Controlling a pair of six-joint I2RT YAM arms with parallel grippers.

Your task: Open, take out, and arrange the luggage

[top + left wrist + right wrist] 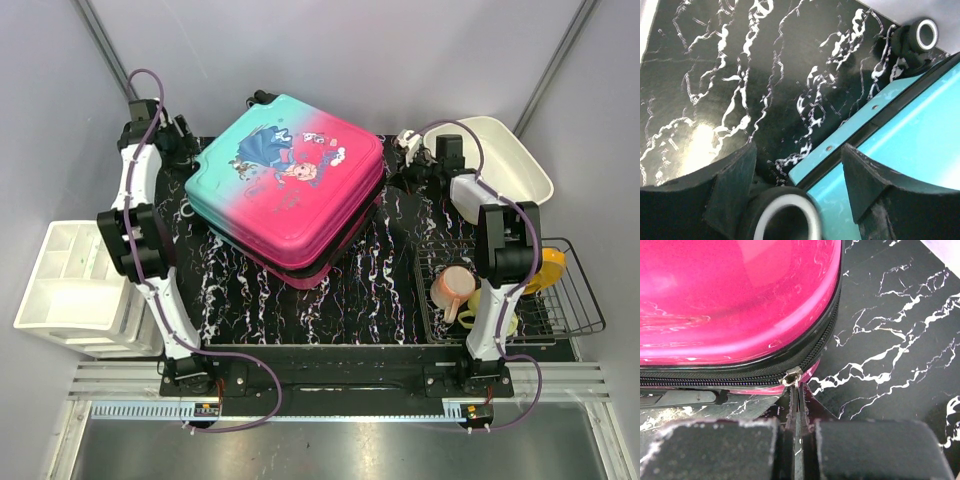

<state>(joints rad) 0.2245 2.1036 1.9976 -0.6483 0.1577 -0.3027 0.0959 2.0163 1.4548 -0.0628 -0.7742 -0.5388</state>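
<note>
On black marbled table (380,290): pink-to-teal hard-shell suitcase (285,190), flat, zipped. Left hand (797,150) wide, straddling black-and-white suitcase wheel (785,217). Right hand (796,395) pinched on silver zipper pull (791,376) at pink corner.

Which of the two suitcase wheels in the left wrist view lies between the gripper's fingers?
The bottom wheel: it sits between the open fingers of the left gripper. The other wheel is far off, at the top right.
</note>
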